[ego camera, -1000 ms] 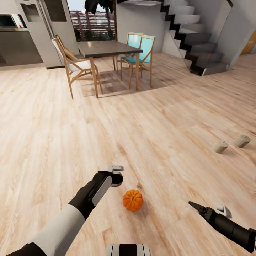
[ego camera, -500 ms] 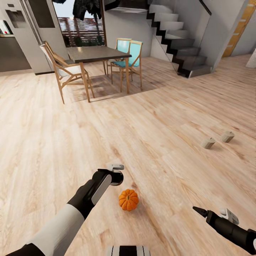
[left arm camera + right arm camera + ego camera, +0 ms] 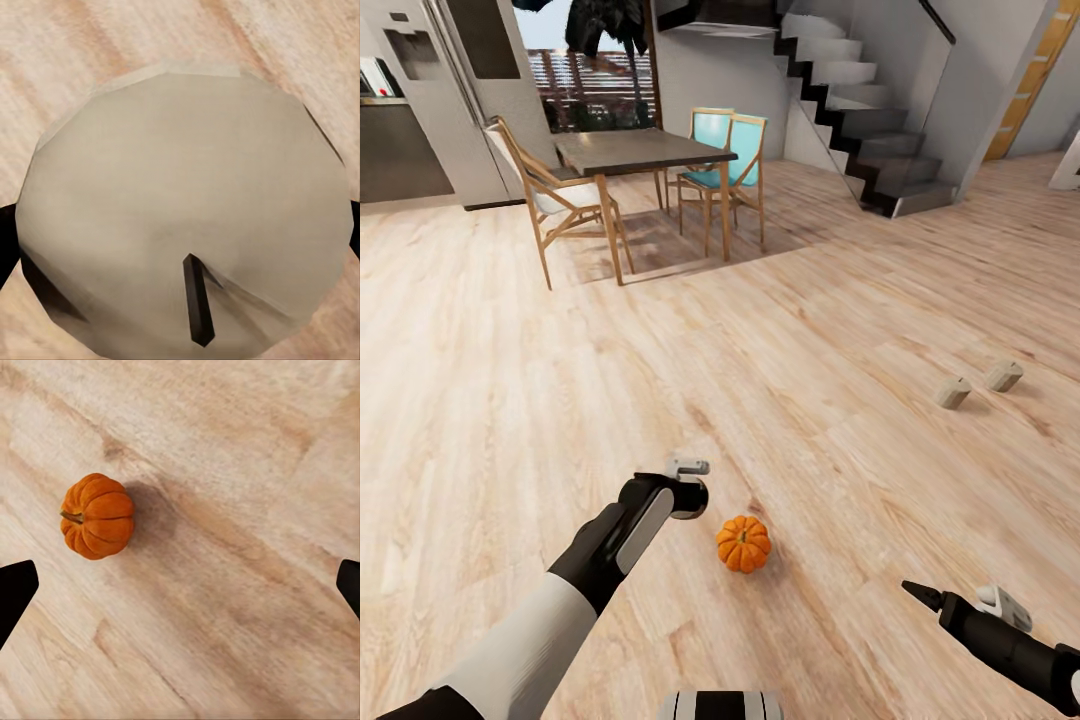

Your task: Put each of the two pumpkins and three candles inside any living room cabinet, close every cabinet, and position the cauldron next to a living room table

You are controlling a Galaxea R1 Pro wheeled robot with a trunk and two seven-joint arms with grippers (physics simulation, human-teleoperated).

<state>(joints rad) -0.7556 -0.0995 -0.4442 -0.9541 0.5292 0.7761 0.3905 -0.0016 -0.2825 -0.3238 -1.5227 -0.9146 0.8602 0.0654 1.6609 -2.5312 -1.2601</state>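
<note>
The left end effector (image 3: 688,484) is seen at lower centre of the head view, above the floor (image 3: 780,330); in the left wrist view it is clamped on a candle (image 3: 184,206), whose beige top and dark wick face the camera with black fingertips at either side. The right end effector (image 3: 918,593) is seen at the lower right of the head view; in the right wrist view its fingertips (image 3: 15,589) are spread wide apart at the two edges, with nothing between them but bare boards.

A pumpkin (image 3: 743,543) lies on the floor just beside the left end effector, toward the lower centre of the head view, and is also seen in the right wrist view (image 3: 97,515), casting a soft shadow. Two more candles (image 3: 952,392) (image 3: 1003,376) stand upright on the floor at the right of the frame, close together and well apart from the pumpkin.

The floor is laid in pale wooden planks across the whole room. In the upper left a dark-topped dining table (image 3: 645,150) is ringed by wooden chairs (image 3: 555,195), two with teal seats (image 3: 732,150). A staircase (image 3: 870,110) rises at the upper right, a window (image 3: 595,80) is behind the table, and a fridge (image 3: 445,90) stands at the far upper left.
</note>
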